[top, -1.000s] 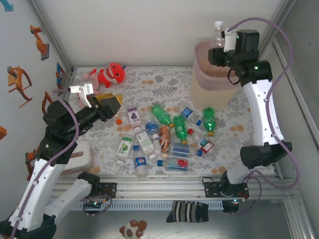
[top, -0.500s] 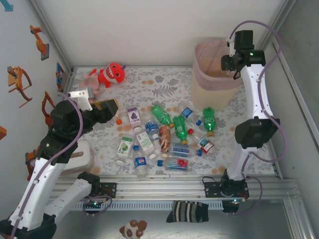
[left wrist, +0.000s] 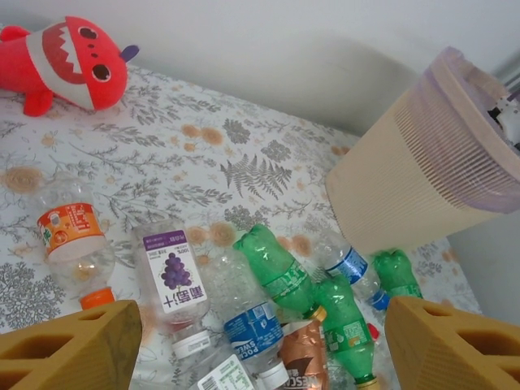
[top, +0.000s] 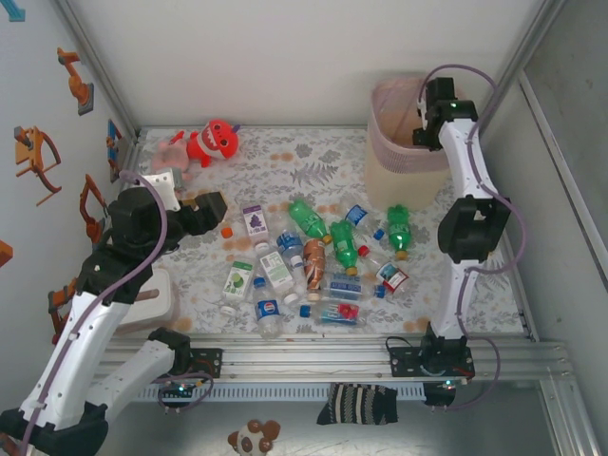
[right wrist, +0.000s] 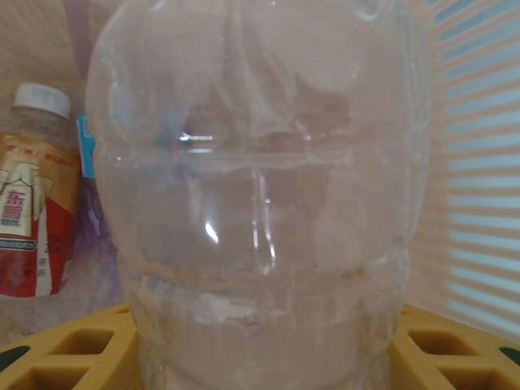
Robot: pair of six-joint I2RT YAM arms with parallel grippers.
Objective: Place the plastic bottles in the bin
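Right wrist view: clear bottle (right wrist: 260, 187), seemingly clamped in right pincer (right wrist: 260, 348), hides most of bin (right wrist: 479, 162); left pincer (left wrist: 262, 345) apart.

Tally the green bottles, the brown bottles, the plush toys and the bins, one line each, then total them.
Green plastic bottles: 3
Brown plastic bottle: 1
Soft plush toys, one red, one pink: 2
Tall beige bin with pink mesh rim: 1
Total: 7
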